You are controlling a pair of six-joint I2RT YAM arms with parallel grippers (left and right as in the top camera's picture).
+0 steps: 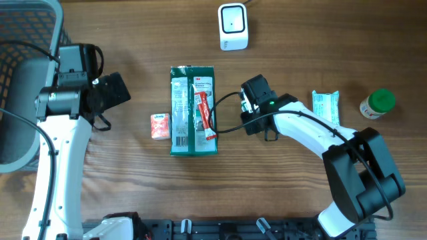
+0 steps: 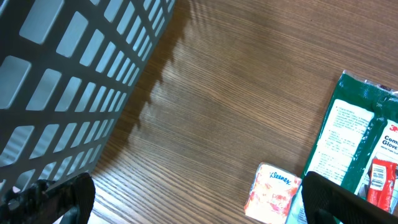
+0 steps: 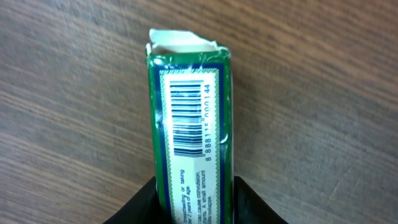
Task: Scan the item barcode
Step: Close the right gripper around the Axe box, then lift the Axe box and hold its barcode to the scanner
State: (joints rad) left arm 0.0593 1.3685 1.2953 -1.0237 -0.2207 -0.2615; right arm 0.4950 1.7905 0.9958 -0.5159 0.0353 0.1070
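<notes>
A slim green box (image 3: 193,130) with a white label stands between the fingers of my right gripper (image 3: 196,205), which is shut on its lower part. Its barcode (image 3: 186,127) faces the right wrist camera, and its far end is torn open. From overhead the right gripper (image 1: 252,100) sits just right of the big green pack, and the box is mostly hidden under it. The white scanner (image 1: 233,27) stands at the table's far edge, well apart from the box. Over bare wood at the left, my left gripper (image 1: 119,90) is open and holds nothing.
A large green glove pack (image 1: 193,110) with a red item (image 1: 205,110) on it lies mid-table. A Kleenex packet (image 1: 160,125) lies to its left. A white-teal packet (image 1: 325,107) and a green-capped bottle (image 1: 378,103) sit right. A dark mesh basket (image 1: 20,80) fills the left edge.
</notes>
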